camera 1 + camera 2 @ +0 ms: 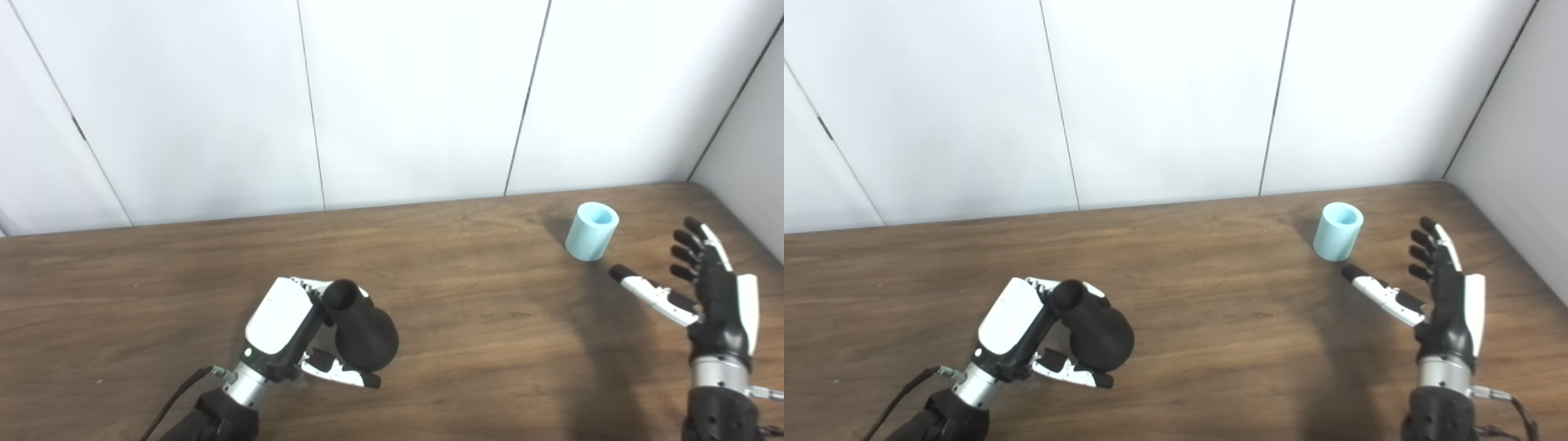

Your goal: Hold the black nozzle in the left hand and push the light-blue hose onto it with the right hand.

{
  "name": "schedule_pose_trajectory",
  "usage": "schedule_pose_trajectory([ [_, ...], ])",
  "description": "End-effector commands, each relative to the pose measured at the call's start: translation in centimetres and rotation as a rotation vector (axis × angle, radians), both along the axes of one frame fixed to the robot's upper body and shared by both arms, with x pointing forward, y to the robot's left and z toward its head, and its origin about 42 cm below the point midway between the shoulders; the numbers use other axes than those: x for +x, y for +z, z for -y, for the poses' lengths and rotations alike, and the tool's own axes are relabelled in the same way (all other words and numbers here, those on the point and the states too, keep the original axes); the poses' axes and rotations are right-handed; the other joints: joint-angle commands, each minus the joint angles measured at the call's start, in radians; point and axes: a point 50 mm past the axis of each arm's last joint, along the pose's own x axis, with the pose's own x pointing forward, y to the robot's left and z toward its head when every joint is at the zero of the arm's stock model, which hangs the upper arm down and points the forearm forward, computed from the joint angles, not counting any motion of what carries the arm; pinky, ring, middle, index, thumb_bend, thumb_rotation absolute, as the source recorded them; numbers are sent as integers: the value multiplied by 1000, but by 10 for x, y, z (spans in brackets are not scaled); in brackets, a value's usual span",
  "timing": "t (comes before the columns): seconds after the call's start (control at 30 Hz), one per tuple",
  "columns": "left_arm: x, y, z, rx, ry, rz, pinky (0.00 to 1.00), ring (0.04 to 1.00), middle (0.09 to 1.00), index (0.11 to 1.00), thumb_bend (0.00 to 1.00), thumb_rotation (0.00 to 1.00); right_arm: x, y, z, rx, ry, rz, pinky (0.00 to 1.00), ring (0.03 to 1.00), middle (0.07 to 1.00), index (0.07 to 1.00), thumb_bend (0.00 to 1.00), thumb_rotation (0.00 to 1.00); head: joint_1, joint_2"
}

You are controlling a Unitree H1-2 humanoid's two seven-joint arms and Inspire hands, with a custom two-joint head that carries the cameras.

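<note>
Gripping matte black bulbous nozzle (361, 334), left hand (288, 334); right hand (710, 288) spread empty beside smooth light-blue cylindrical hose (589, 234) on woodgrain table (478, 318).

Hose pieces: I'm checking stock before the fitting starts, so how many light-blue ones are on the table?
1. The light-blue hose stands upright at the table's far right, just beyond the open right hand; nothing visible could hide another.

Both hands are showing black fingers with white shells over a silver wrist ring and black forearm. The left hand (288, 334), nearer the black nozzle (361, 331), is trailing a black cable; the right hand (713, 294) is wearing white side panels.
</note>
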Motion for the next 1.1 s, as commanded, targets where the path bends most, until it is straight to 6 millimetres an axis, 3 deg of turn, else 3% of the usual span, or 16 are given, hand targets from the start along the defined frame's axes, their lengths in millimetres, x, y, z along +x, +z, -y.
schedule_pose_trajectory([
  [0.0, -77, -104, -4, 54, 27, -283, 219, 296, 431, 522, 518, 0, 17, 21, 5, -57, 13, 74, 759, 811, 837, 899, 858, 341, -4, 4],
  [0.2, -80, -111, -11, 117, 15, -272, 253, 327, 434, 523, 517, 0, 35, 15, 7, -57, 39, 62, 740, 813, 847, 907, 878, 346, -9, 8],
  [0.3, -80, -113, -14, 143, 19, -260, 231, 296, 413, 522, 516, 0, 42, 15, 9, -75, 27, 52, 731, 797, 834, 888, 902, 372, -13, 8],
  [0.37, -79, -114, -15, 162, 18, -261, 263, 336, 427, 523, 517, 0, 46, 16, 11, -76, 18, 44, 716, 779, 813, 885, 912, 385, -13, 8],
  [0.63, -76, -117, -19, 193, 24, -281, 243, 297, 402, 522, 514, 0, 63, 15, 19, -36, 4, 27, 702, 757, 781, 882, 913, 378, -41, 4],
  [0.67, -76, -117, -19, 194, 26, -279, 221, 272, 437, 503, 519, 0, 66, 13, 21, -33, 6, 18, 693, 751, 777, 885, 906, 371, -41, 4],
  [0.8, -75, -118, -19, 200, 28, -278, 204, 261, 392, 512, 514, 0, 79, 9, 24, -51, -1, -12, 647, 720, 753, 872, 892, 373, -46, 3],
  [0.87, -76, -118, -20, 200, 29, -281, 209, 265, 390, 514, 513, 0, 85, 8, 23, -44, 1, -13, 674, 749, 782, 871, 889, 360, -48, 3],
  [0.93, -76, -118, -19, 197, 30, -281, 201, 258, 446, 493, 521, 0, 88, 9, 22, -31, 7, -7, 706, 781, 814, 881, 890, 356, -49, 4],
  [1.03, -77, -118, -18, 192, 30, -281, 202, 262, 404, 508, 515, 0, 94, 13, 20, -26, 18, 0, 713, 792, 829, 886, 885, 355, -48, 4],
  [1.07, -77, -118, -18, 190, 30, -278, 199, 257, 438, 496, 520, 0, 96, 16, 19, -31, 19, 0, 702, 786, 826, 882, 881, 354, -48, 4],
])
